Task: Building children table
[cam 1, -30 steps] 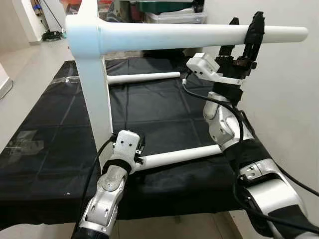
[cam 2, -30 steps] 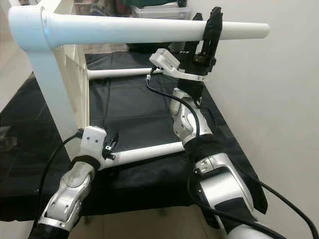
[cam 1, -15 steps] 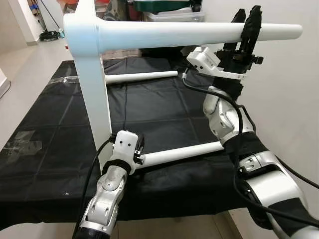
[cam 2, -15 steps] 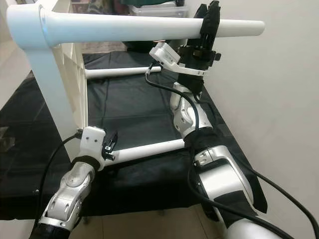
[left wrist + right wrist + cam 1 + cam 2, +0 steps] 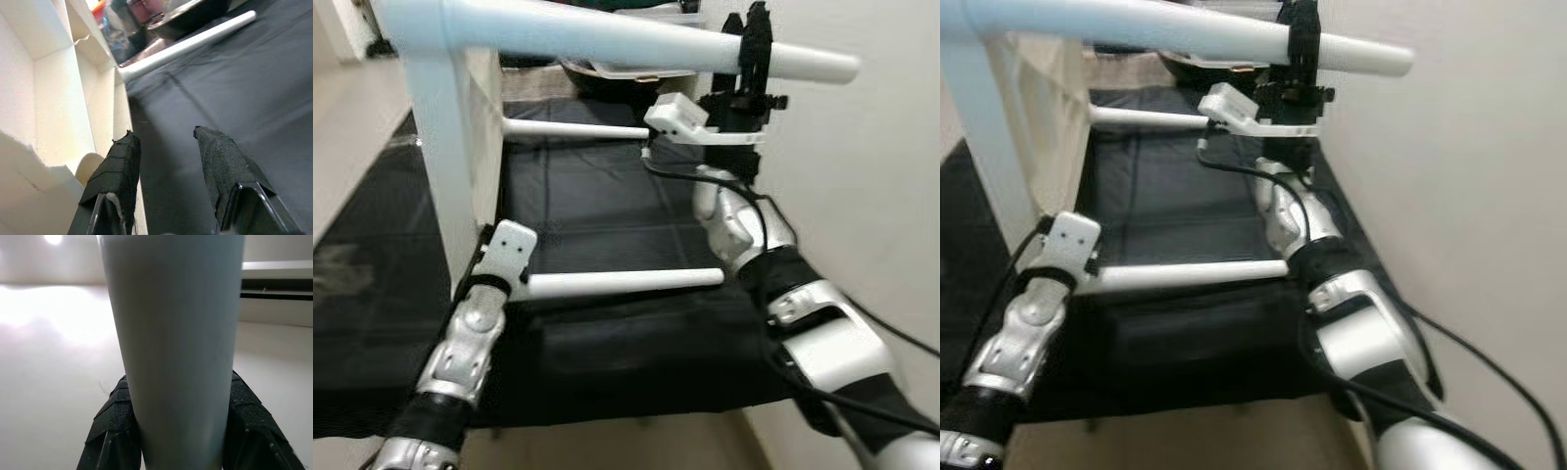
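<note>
A white children's table (image 5: 440, 147) lies on its side on a black cloth (image 5: 597, 206), its legs pointing toward the wall. My right gripper (image 5: 756, 54) is raised and shut on the upper leg (image 5: 607, 39) near its free end. In the right wrist view that leg (image 5: 173, 333) sits between both black fingers (image 5: 115, 421). My left gripper (image 5: 164, 142) is open by the table's underside (image 5: 54, 98), at the base of the near lower leg (image 5: 626, 282), with only cloth between its fingers. The far lower leg (image 5: 578, 129) lies beyond.
A pale wall (image 5: 881, 196) runs close along the right, just past the leg ends. A dark bowl-like object and bins (image 5: 607, 73) stand behind the cloth. Bare floor (image 5: 352, 108) lies to the left. The cloth's front edge (image 5: 626, 411) is near me.
The whole picture has shifted and blurred, so the camera moved. My right gripper keeps its hold on the upper leg. My left wrist stays at the base of the near lower leg.
</note>
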Available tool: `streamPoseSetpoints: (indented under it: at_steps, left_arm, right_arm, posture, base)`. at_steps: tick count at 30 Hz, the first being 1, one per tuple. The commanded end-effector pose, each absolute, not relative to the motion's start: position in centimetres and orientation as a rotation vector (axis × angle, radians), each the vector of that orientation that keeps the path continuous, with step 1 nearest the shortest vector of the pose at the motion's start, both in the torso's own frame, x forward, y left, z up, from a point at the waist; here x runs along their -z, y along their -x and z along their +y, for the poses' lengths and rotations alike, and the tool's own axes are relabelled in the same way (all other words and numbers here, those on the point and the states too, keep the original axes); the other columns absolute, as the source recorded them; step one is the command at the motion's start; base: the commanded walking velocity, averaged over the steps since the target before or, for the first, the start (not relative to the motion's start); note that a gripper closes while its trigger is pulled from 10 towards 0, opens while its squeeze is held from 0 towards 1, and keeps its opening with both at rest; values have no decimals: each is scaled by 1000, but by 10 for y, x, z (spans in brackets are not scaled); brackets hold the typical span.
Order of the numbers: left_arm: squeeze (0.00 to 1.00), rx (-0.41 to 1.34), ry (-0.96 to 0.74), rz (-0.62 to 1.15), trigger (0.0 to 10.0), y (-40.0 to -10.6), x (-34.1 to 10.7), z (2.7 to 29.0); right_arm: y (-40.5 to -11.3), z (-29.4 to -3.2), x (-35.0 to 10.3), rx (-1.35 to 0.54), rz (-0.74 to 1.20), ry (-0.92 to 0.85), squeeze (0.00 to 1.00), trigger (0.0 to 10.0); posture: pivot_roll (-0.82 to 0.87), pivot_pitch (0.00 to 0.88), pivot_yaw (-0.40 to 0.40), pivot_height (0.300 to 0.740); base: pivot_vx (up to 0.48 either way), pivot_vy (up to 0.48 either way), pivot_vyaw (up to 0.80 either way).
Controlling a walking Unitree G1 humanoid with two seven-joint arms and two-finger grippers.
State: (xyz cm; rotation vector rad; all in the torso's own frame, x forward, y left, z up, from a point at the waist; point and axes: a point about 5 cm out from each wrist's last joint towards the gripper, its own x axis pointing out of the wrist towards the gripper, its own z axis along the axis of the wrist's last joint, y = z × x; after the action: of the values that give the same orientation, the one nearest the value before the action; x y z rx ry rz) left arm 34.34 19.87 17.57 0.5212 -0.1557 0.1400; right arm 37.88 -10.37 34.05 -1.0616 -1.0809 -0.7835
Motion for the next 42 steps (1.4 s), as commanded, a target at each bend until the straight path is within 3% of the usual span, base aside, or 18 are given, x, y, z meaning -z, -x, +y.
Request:
streamPoseSetpoints:
  at_steps: [1, 3, 8, 12, 17, 20, 25, 28, 35, 40, 42]
  left_arm:
    - [0, -412, -593, -40, 10000, -331, -168, 267]
    - [0, -462, -726, -63, 10000, -332, -190, 289]
    - [0, -497, -820, -64, 10000, -333, -208, 309]
    - [0, -593, -910, -117, 10000, -333, -261, 354]
    - [0, -578, -952, -162, 10000, -336, -286, 357]
    - [0, -527, -1068, -276, 10000, -344, -331, 344]
    - [0, -493, -1108, -329, 10000, -350, -350, 334]
    - [0, -425, -1192, -437, 10000, -361, -375, 308]
    - [0, -342, -1230, -497, 10000, -371, -386, 283]
    - [0, -115, -1192, -556, 10000, -388, -367, 233]
    - [0, -115, -1192, -556, 10000, -388, -367, 233]
  right_arm:
    - [-384, -141, -338, 898, -928, 959, 0, 0]
    - [-387, -142, -336, 883, -887, 941, 0, 0]
    - [-389, -144, -336, 878, -855, 916, 0, 0]
    - [-395, -158, -338, 879, -730, 786, 0, 0]
    - [-398, -168, -336, 871, -635, 682, 0, 0]
    - [-408, -185, -304, 815, -317, 418, 0, 0]
    - [-411, -188, -274, 774, -119, 235, 0, 0]
    - [-407, -185, -221, 766, 159, -11, 0, 0]
    - [-404, -178, -198, 747, 275, -108, 0, 0]
    - [-400, -162, -178, 706, 381, -203, 0, 0]
    - [-400, -162, -178, 706, 381, -203, 0, 0]
  posture:
    - [120, 100, -27, 740]
    - [124, 95, -27, 740]
    - [135, 88, -29, 740]
    - [148, 75, -23, 740]
    - [154, 72, -25, 740]
    - [171, 68, -25, 740]
    - [177, 67, -21, 740]
    - [181, 70, -17, 740]
    - [181, 71, -9, 740]
    - [179, 70, -5, 740]
    - [179, 70, -5, 740]
  base:
    - [0, 0, 0]
    - [0, 0, 0]
    - [0, 0, 0]
    - [0, 0, 0]
    - [0, 0, 0]
    - [0, 0, 0]
    - [0, 0, 0]
    - [0, 0, 0]
    - [0, 0, 0]
    - [0, 0, 0]
    - [0, 0, 0]
